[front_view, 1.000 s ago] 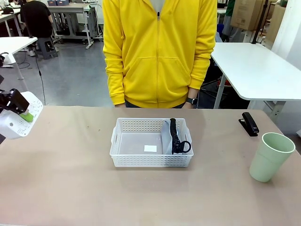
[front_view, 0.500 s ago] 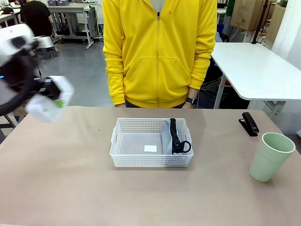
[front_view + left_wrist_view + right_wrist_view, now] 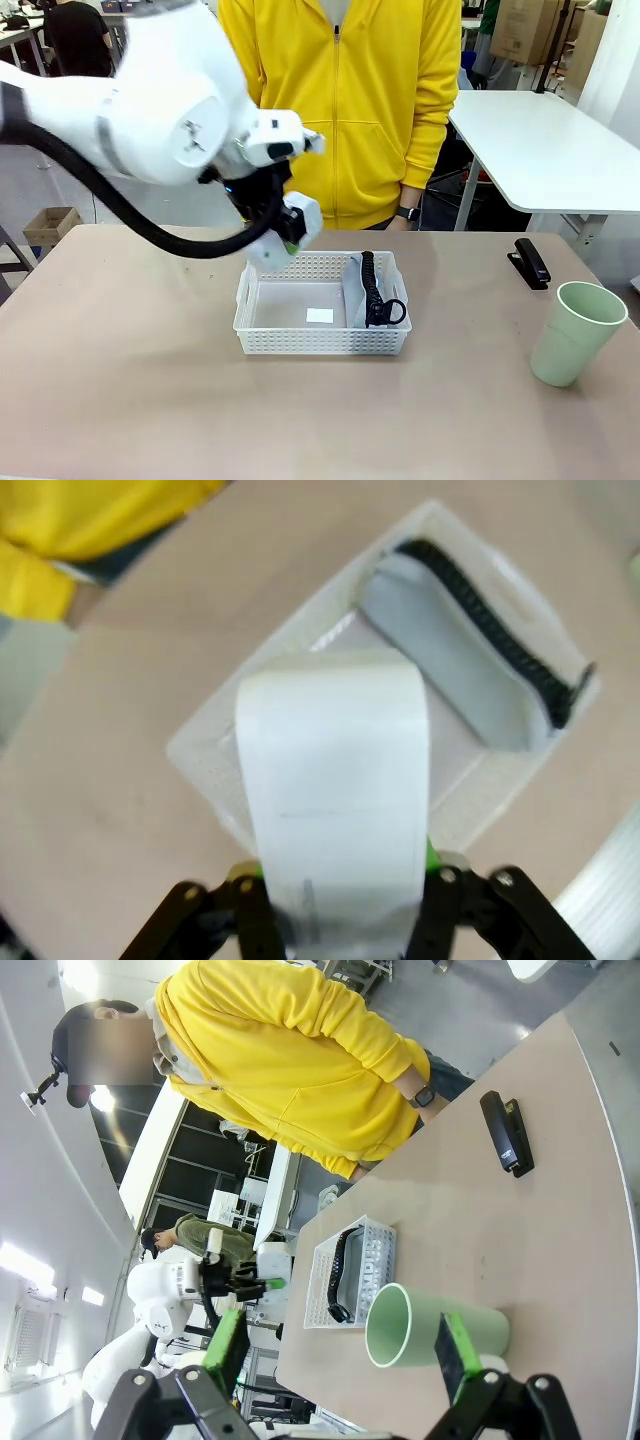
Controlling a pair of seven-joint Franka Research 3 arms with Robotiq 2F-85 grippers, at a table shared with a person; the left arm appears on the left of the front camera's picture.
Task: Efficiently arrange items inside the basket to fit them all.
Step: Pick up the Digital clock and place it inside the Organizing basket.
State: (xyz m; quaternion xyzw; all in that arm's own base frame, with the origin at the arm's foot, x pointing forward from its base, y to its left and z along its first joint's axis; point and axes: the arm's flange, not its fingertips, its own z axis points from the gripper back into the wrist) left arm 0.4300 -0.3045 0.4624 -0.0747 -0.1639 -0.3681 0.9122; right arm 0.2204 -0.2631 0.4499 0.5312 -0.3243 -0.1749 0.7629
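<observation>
Two items, the black stapler [image 3: 531, 262] and the pale green cup [image 3: 577, 332], stand on the surface [image 3: 120, 390] well to the right of the basket [image 3: 320, 342], while I hold the small white box [image 3: 283, 235] over the basket's far-left corner. The grey pouch [image 3: 372, 288] stands on edge against the basket's right wall, strap uppermost. I judge that this leaves the left part of the floor free for the box, and room beside it for the stapler.

My left end effector [image 3: 290, 242] is closed on the box, green pads pressed to its two sides. In the left wrist view the box [image 3: 335, 780] juts forward from the end effector [image 3: 338, 885], above the basket [image 3: 205, 770] with the pouch [image 3: 440, 660] beyond. The blur there leaves me unsure how deep the grip sits.

My right end effector [image 3: 340, 1350] hangs wide open and grips nothing. The cup [image 3: 430, 1325] shows between its fingers but apart from them, with the basket [image 3: 375, 1250] farther off.
</observation>
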